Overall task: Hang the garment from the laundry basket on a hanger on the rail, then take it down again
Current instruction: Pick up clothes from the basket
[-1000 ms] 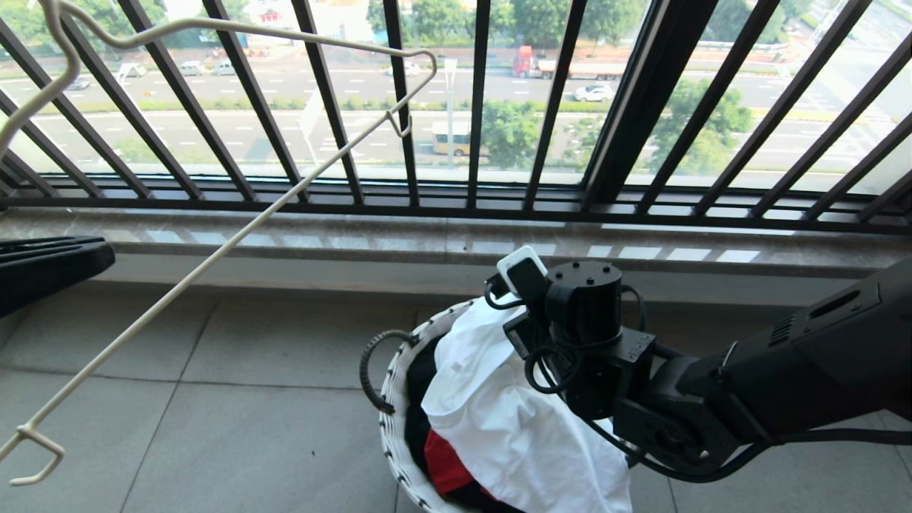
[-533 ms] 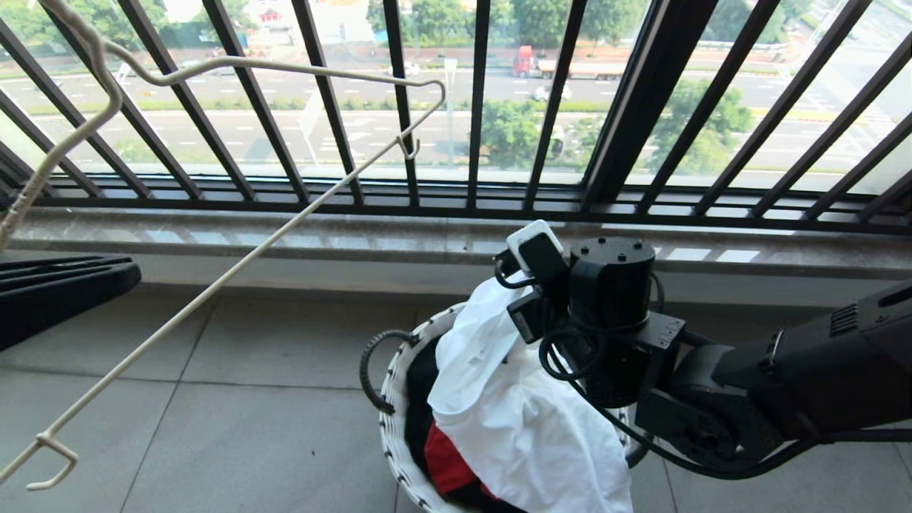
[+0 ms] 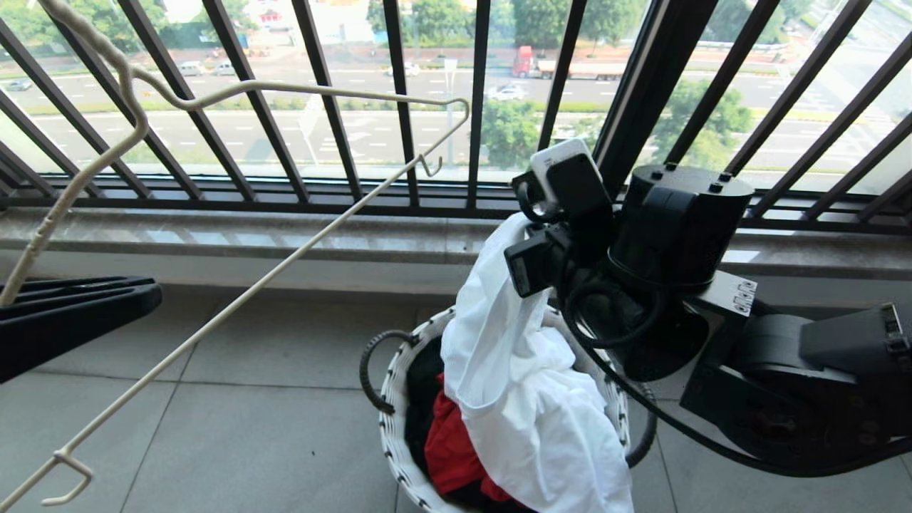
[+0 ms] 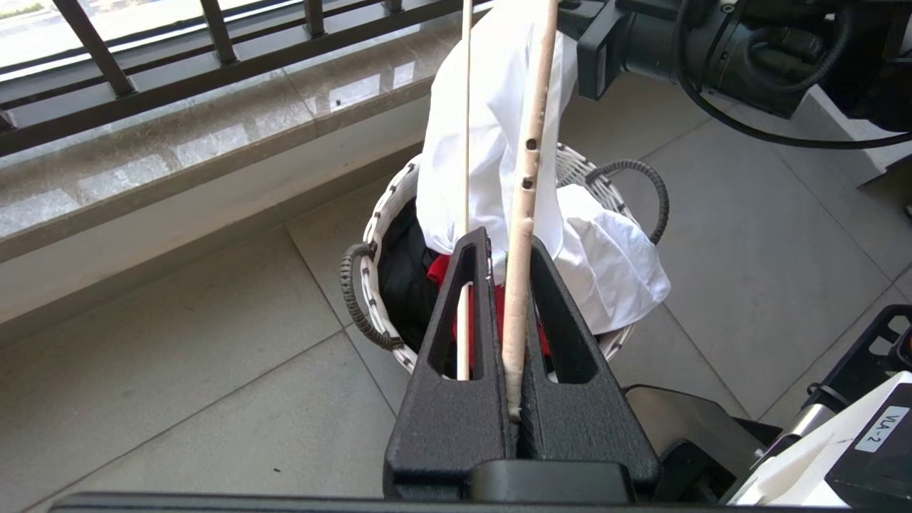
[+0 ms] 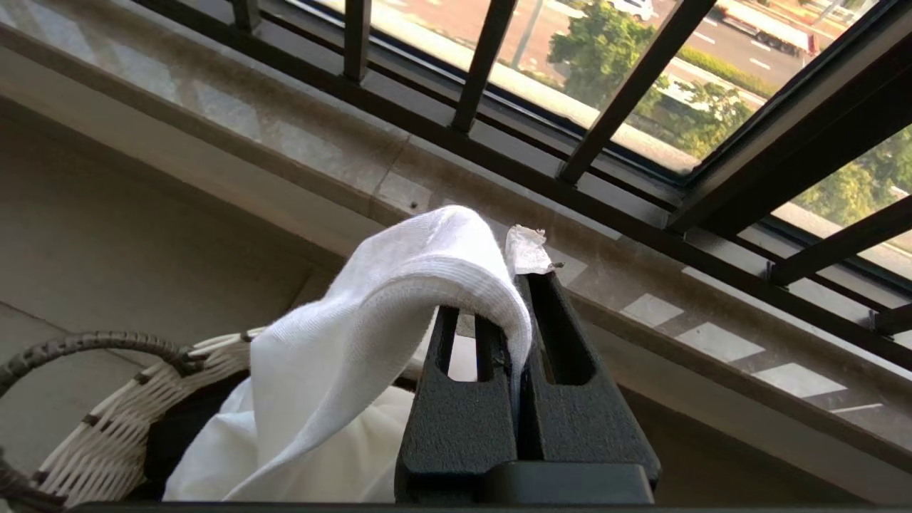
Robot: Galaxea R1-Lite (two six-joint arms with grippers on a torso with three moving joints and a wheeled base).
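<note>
Garment first: the white short-sleeved T-shirt [image 3: 527, 399] is now stretched into a tall column, its lower folds lying in the small round white woven laundry basket [image 3: 393, 420] on the tiled floor, its top edge lifted above the basket rim. A second ago that top edge sat barely clear of the rim; the right gripper [image 5: 519, 313] has since climbed with it to about the level of the stone sill. In the right wrist view the two black fingers are pressed together on the ribbed white hem [image 5: 463, 278], a small label sticking up beside them. A red garment [image 3: 456, 449] and something dark stay behind in the basket, so the pull seems to be taking the white shirt alone.

On the robot's left side, the left gripper [image 4: 514, 285] has its fingers squeezed on one shoulder of the thin cream-white slim-rod hanger [image 3: 235, 299]. The hanger, held slantwise in front of the black window bars [image 3: 399, 107], has drifted a little toward the shirt over the same second, but is well apart from it.

My reading: the lift out of the basket is under way and not finished, since much cloth is inside. Threading the hanger comes next. The rail is not in view.
</note>
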